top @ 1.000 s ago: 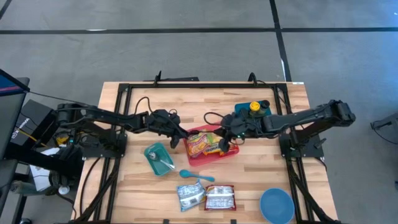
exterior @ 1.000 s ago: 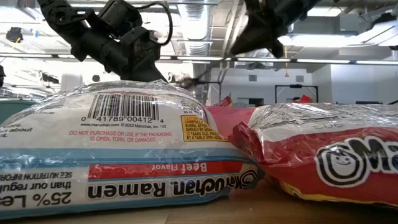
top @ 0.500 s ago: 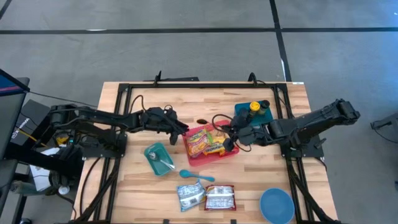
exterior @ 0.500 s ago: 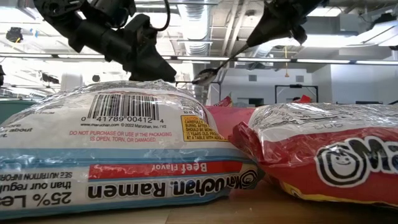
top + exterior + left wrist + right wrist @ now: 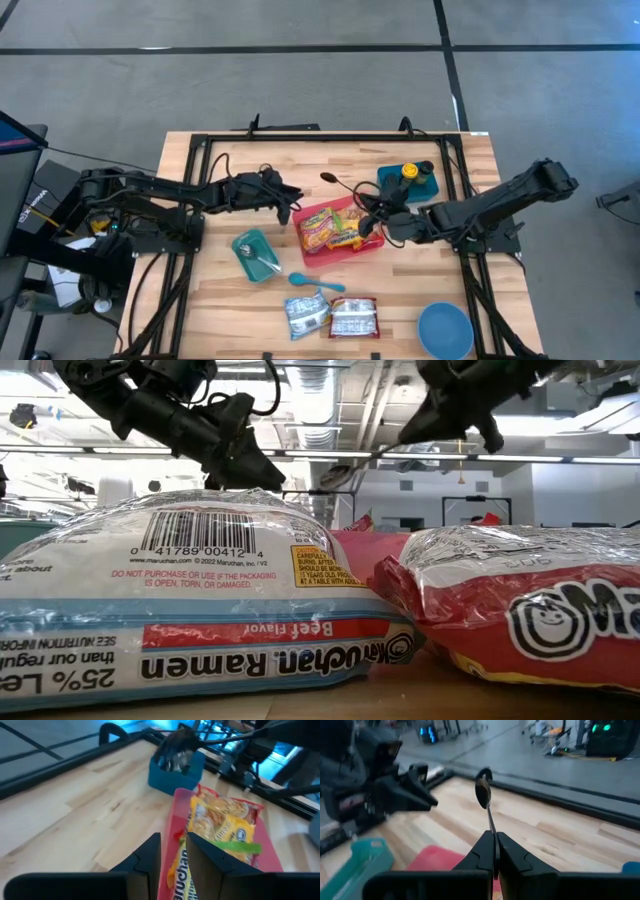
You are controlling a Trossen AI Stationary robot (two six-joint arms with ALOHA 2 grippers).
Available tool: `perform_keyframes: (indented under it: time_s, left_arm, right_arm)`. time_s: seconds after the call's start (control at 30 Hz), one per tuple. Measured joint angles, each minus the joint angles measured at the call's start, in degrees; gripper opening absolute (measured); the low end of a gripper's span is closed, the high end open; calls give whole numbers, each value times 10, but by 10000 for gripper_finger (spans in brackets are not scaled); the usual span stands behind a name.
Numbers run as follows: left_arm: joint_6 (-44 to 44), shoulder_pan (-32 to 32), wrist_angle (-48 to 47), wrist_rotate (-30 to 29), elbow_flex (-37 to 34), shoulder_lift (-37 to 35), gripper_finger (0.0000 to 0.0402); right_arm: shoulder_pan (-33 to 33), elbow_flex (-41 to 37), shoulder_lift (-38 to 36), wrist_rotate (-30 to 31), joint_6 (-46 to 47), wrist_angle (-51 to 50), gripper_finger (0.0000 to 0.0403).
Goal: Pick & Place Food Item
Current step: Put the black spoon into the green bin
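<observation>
Your right gripper (image 5: 492,851) pinches a thin metal spoon (image 5: 485,802) — stiff, slippery — low on its handle.

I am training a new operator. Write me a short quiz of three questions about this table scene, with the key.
1. True or false: the right gripper is shut on a spoon.
2. Which colour is the tray under the noodle packets? A green, B red, C white.
3. How many ramen packets lie outside the tray?
Key: 1 true; 2 B; 3 two.
</observation>
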Motion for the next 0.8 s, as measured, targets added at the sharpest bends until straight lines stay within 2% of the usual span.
perform_keyframes:
  time_s: [0.3, 0.8]
  left_arm:
    - [0, 0, 32, -6, 0, 0, 85]
    - [0, -50, 152, -8, -1, 1, 85]
  right_arm:
    - [-16, -90, -1, 21, -39, 229, 0]
    - [-21, -122, 0, 18, -83, 381, 0]
